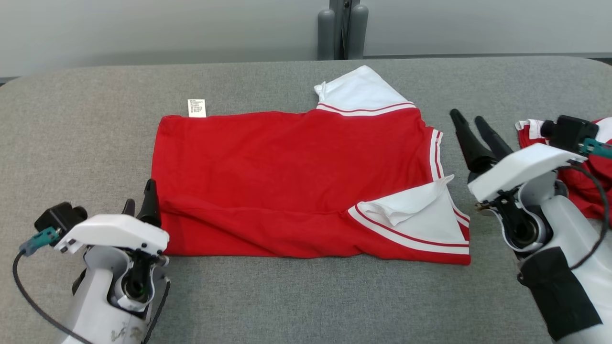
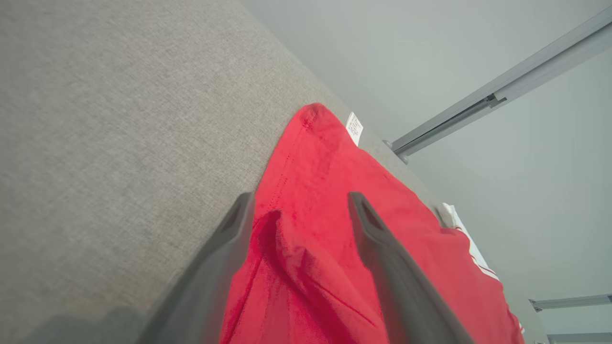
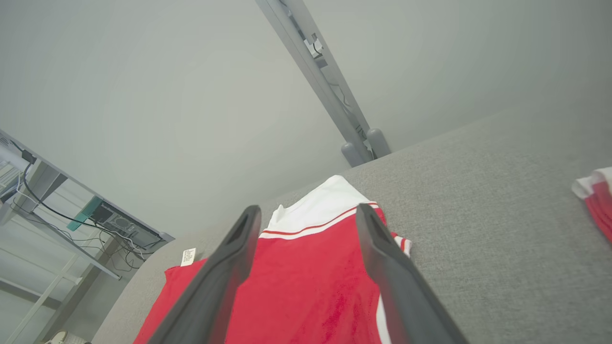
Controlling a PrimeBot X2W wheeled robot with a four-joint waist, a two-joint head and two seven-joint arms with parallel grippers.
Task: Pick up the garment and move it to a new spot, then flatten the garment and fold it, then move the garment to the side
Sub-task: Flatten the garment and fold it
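The garment (image 1: pixel 296 181) is a red shirt with white, red-striped sleeves, lying folded in a wide rectangle on the grey table (image 1: pixel 306 296). Its white care label (image 1: pixel 196 107) sticks out at the far left corner. My left gripper (image 1: pixel 139 196) stands open at the shirt's near left corner, holding nothing. In the left wrist view the left gripper (image 2: pixel 301 196) has its fingers spread over a raised fold of the garment (image 2: pixel 325 248). My right gripper (image 1: pixel 467 117) is open beside the shirt's right edge, clear of the cloth. In the right wrist view the right gripper (image 3: pixel 308 209) looks across the garment (image 3: pixel 306 286).
Another red and white garment (image 1: pixel 588 186) lies bunched at the table's right edge behind my right arm, and is also seen as a red and white bundle (image 3: pixel 595 196). A grey post (image 1: pixel 342 28) rises behind the table's far edge. Bare grey surface runs along the near side.
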